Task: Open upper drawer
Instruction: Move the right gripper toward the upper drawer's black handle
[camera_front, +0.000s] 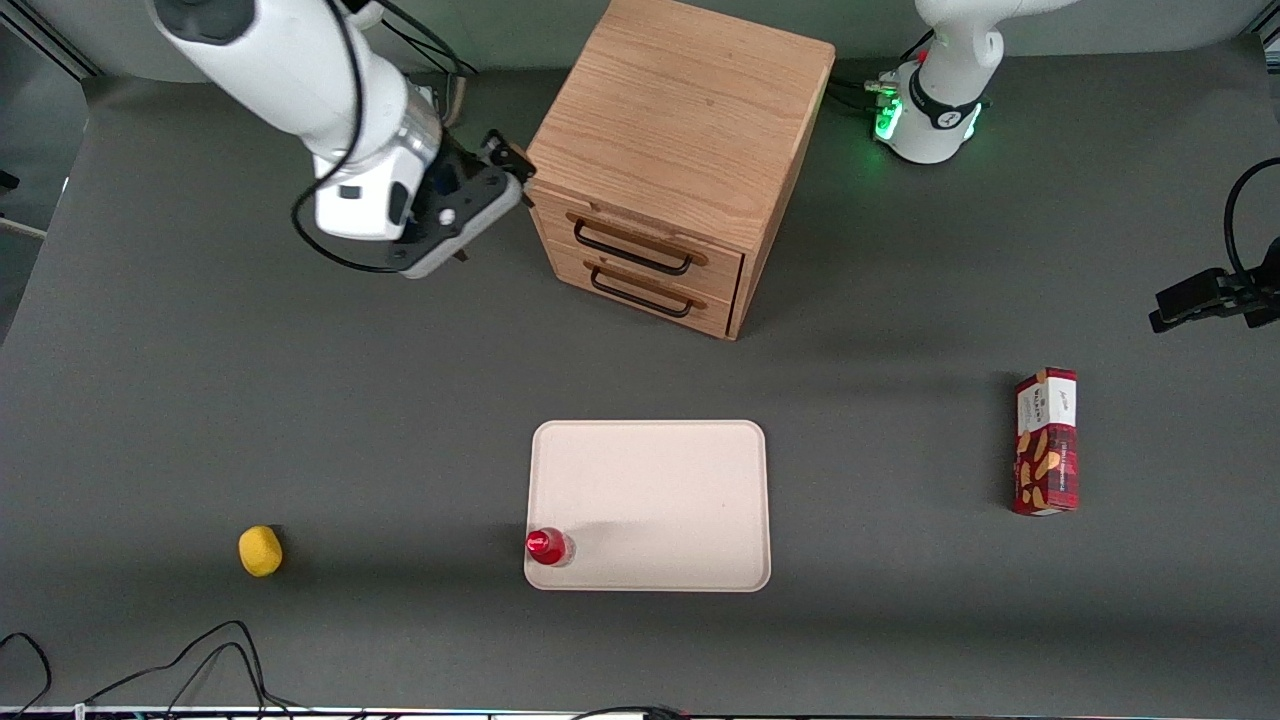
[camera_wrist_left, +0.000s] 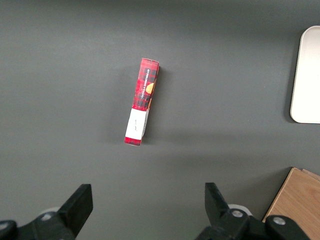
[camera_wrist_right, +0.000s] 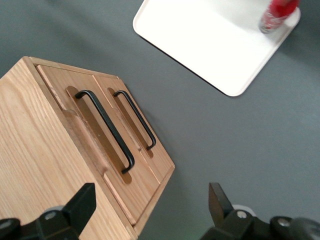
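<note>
The boxy wooden cabinet (camera_front: 690, 110) stands on the grey table, its front facing the front camera. The upper drawer (camera_front: 650, 232) is closed, with its thin black wire handle (camera_front: 632, 250) above the matching lower drawer (camera_front: 655, 300), which is also closed. My right gripper (camera_front: 508, 165) hovers beside the cabinet's upper corner, toward the working arm's end, touching nothing. In the right wrist view the gripper (camera_wrist_right: 150, 200) is open and empty, above the cabinet's corner, with the upper drawer's handle (camera_wrist_right: 106, 131) and the lower drawer's handle (camera_wrist_right: 136, 120) both in sight.
A white tray (camera_front: 650, 440) lies nearer the front camera than the cabinet, with a red-capped bottle (camera_front: 547, 546) at its corner. A yellow lump (camera_front: 260, 550) lies toward the working arm's end. A red snack box (camera_front: 1046, 442) lies toward the parked arm's end and also shows in the left wrist view (camera_wrist_left: 142, 100).
</note>
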